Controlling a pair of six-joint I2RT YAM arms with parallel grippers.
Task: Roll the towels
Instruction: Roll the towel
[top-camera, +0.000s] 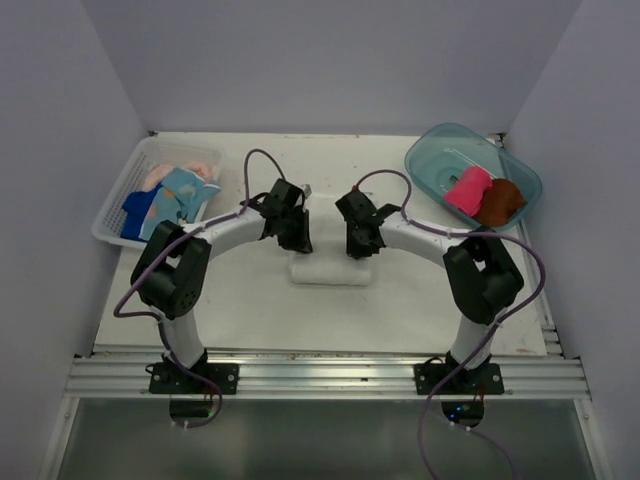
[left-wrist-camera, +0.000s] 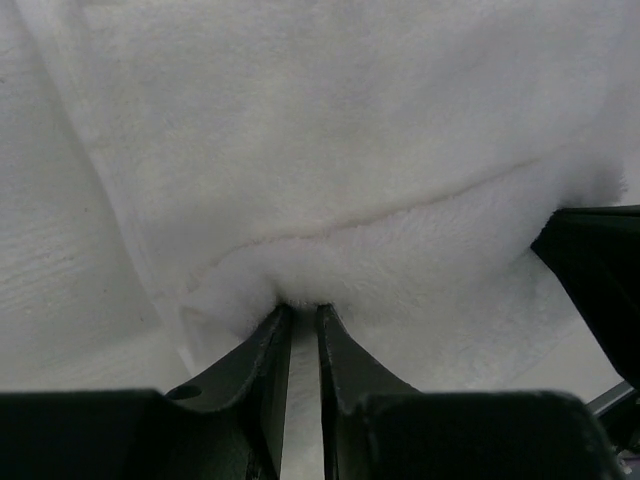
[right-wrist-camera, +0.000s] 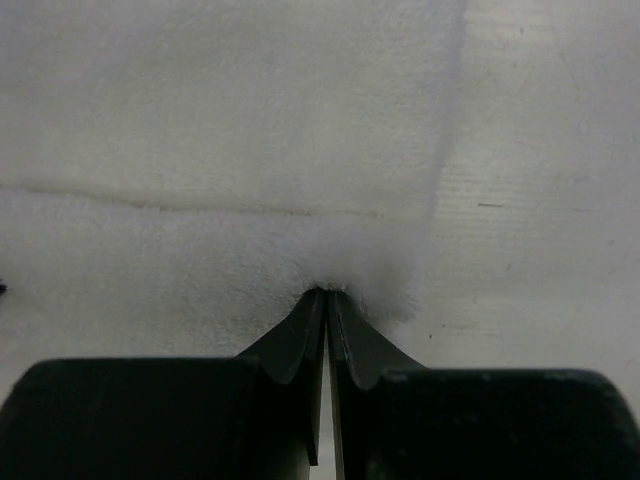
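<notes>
A white towel (top-camera: 328, 270) lies on the table between the two arms, partly rolled or folded into a short band. My left gripper (top-camera: 298, 240) is at its left end, its jaws nearly closed and pinching the towel's near edge (left-wrist-camera: 300, 290). My right gripper (top-camera: 360, 243) is at its right end, shut on the towel's edge near the corner (right-wrist-camera: 345, 285). Rolled hot pink (top-camera: 467, 188) and brown (top-camera: 499, 201) towels lie in the teal tub. Light blue printed (top-camera: 184, 194), royal blue (top-camera: 137, 209) and peach (top-camera: 190, 166) towels lie in the white basket.
The white lattice basket (top-camera: 112, 210) stands at the left back. The clear teal tub (top-camera: 440, 150) stands at the right back. The enclosure walls rise on three sides. The aluminium rail (top-camera: 320, 375) runs along the near edge.
</notes>
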